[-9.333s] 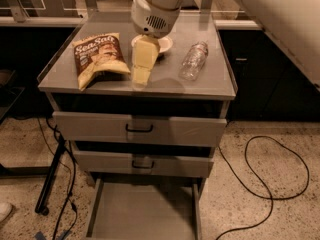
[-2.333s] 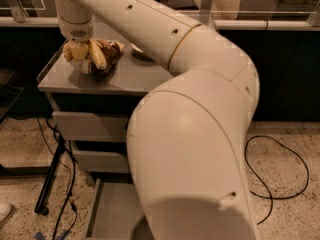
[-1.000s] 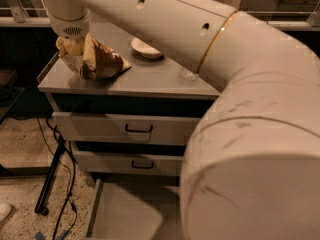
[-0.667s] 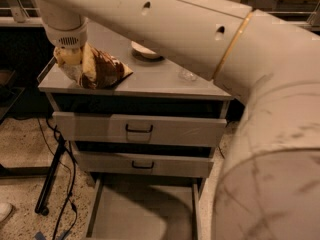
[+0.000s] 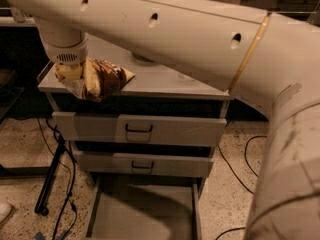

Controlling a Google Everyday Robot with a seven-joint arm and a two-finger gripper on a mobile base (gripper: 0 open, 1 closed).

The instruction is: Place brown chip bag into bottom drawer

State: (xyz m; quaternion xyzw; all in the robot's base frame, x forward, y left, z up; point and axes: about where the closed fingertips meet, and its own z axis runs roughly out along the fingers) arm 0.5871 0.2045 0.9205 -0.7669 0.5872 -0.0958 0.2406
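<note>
end effector (image 5: 79, 78) holds the brown chip bag (image 5: 112, 77) at ten o'clock; next, lower it into the bottom drawer (image 5: 145, 216) at six o'clock.

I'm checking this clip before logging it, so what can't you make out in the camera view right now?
All in the camera view.
brown chip bag: clamped in the gripper over the front corner of the cabinet top; its print is crumpled, unreadable.
cabinet top: most of its back hidden by the arm.
bottom drawer: front end cut off by the lower picture edge.
</note>
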